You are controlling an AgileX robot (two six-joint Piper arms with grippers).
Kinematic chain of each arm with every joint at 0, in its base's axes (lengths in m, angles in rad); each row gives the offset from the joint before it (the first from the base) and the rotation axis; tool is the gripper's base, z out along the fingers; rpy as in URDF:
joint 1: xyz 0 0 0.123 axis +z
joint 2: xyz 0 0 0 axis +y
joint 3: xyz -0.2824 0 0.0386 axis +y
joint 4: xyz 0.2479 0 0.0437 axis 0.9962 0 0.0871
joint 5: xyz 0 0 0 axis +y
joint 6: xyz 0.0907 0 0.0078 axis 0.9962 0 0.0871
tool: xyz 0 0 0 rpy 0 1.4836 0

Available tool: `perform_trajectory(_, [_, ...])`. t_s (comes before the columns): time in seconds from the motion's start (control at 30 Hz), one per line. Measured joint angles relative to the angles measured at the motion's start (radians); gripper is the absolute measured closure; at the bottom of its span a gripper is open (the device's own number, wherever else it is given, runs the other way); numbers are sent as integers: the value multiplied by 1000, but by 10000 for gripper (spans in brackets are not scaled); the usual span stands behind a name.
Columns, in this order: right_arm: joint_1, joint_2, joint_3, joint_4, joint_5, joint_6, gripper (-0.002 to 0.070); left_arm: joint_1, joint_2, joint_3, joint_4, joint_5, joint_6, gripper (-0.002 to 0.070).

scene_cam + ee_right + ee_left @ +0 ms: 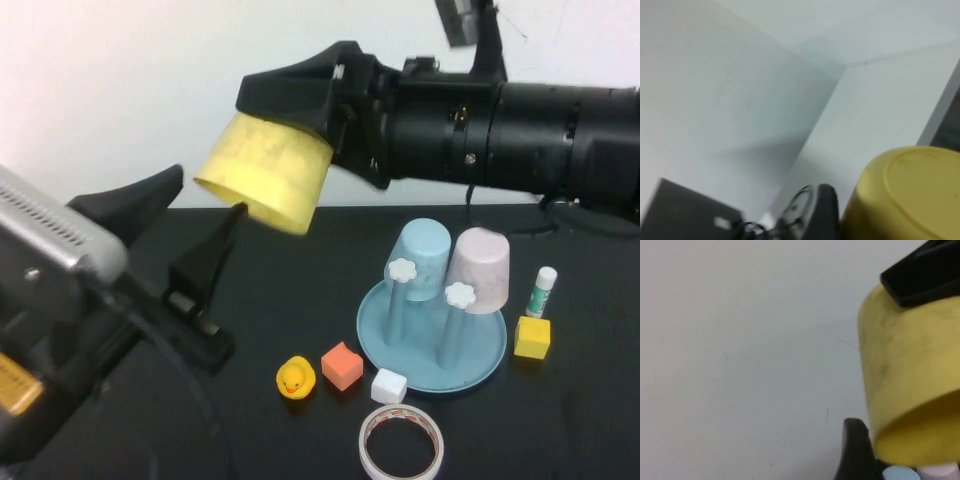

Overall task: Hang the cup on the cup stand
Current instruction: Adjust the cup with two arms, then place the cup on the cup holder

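The yellow cup (265,172) hangs in mid-air at about eleven o'clock from the cup stand (432,345), tilted, mouth facing down and left; the right gripper (290,110) holds it, jaws spread wide over its closed end; the left gripper (195,220) sits just below its rim, jaws parted and holding nothing. Risk, as I judge it: the grip is near the base of a smooth tapered wall, so the cup could slip out; two posts already carry the light blue cup (425,255) and pale pink cup (480,265), so a careless descent could knock them. The cup is plain, handleless, slightly scuffed plastic.
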Motion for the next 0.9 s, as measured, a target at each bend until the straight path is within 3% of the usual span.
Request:
perform_trajectory(0.27, [0,0,-13,0,-128,-487,93,0,-215,0,0,246,0,265])
perform_trajectory(0.53, [48,0,-13,12,-423,-865,93,0,-351,0,0,498,62,264])
perform_trajectory(0.9, [55,65,61,32,-632,-1003,93,0,-354,2,2,709,74,264])
